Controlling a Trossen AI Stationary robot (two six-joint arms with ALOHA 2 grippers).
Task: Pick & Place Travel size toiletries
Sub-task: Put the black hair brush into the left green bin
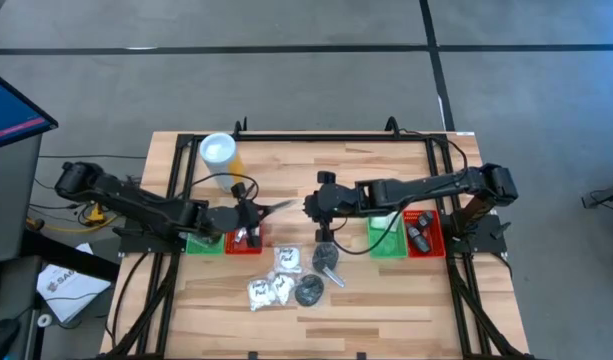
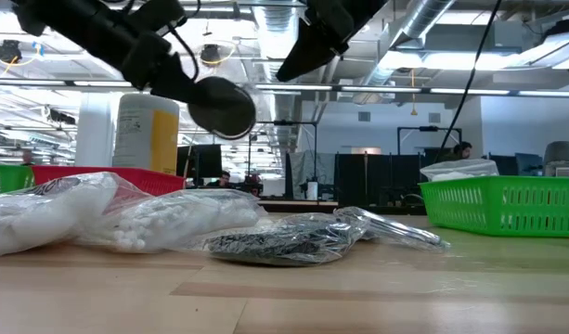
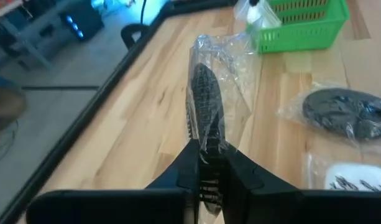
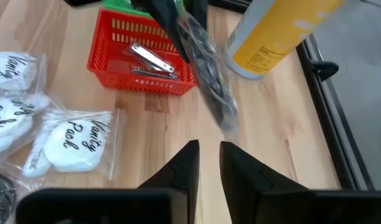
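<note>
The left gripper (image 3: 209, 168) is clamped on a clear bagged black comb (image 3: 204, 106), pinching only one end of the packet so that most of it sticks out past the fingertips, lifted above the table (image 1: 386, 300) beside the left-hand red basket (image 1: 244, 241). That basket already holds metal nail clippers (image 4: 150, 59), and a yellow bottle (image 1: 220, 155) stands just behind it. The right gripper (image 4: 209, 163) hovers near the middle of the table with its fingers slightly apart and empty, pointing toward the hanging packet.

The other toiletries lie loose on the wood: white "Vanity Pack" sachets (image 4: 72, 144) and dark bagged items (image 1: 309, 291) (one beside the sachets, one nearer the right gripper). A green basket (image 1: 387, 238) and a second red one (image 1: 423, 232) sit on the right.

The main risk is the slippery film: held by so little, the packet could slide from the grip or swing and catch the basket's rim. The right gripper also looks near enough to brush it if either arm moves carelessly.
</note>
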